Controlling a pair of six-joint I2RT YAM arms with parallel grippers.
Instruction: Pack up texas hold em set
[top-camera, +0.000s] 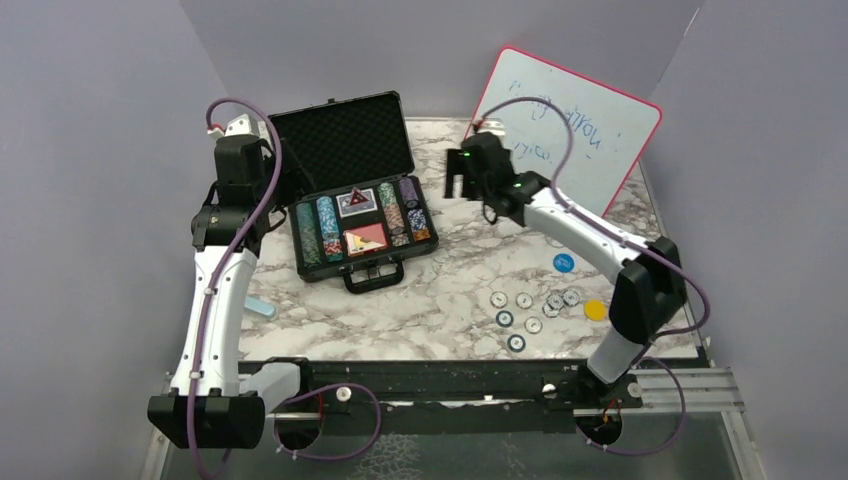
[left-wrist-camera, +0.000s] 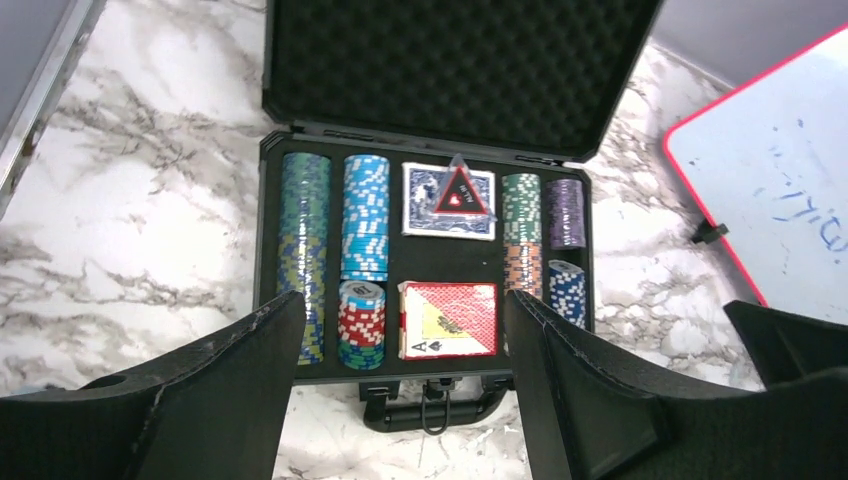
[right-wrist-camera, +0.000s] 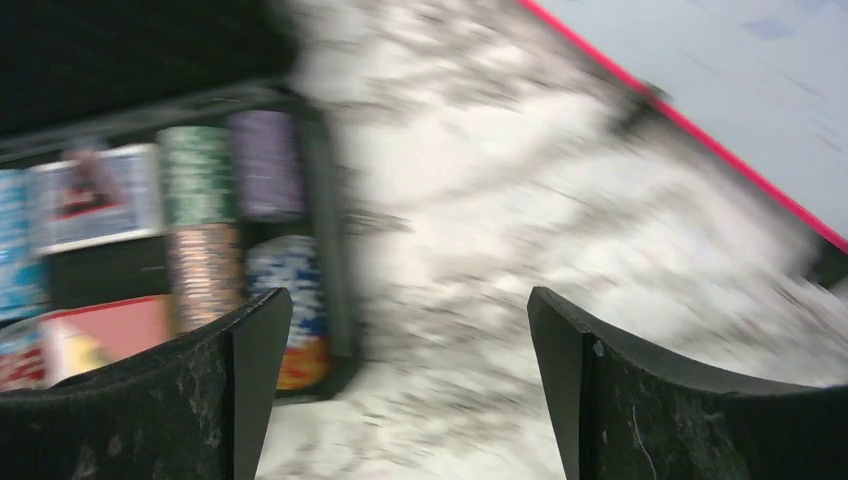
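Observation:
The black case (top-camera: 345, 135) lies open at the back left, foam-lined lid up, handle (top-camera: 375, 281) facing me. It holds rows of multicoloured chips (left-wrist-camera: 363, 215), a blue card deck with the red-triangle button (left-wrist-camera: 458, 192) on it, and a red deck (left-wrist-camera: 448, 318). Several loose chips (top-camera: 524, 300), the blue button (top-camera: 563, 263) and the yellow button (top-camera: 596, 310) lie on the marble at right. My left gripper (left-wrist-camera: 402, 300) is open and empty, above the case's front. My right gripper (top-camera: 457, 186) is open and empty, over bare table just right of the case (right-wrist-camera: 335, 250).
The pink-framed whiteboard (top-camera: 570, 120) leans against the back wall behind the right arm. A small light-blue object (top-camera: 262, 307) lies next to the left arm. Purple walls close in three sides. The right wrist view is motion-blurred.

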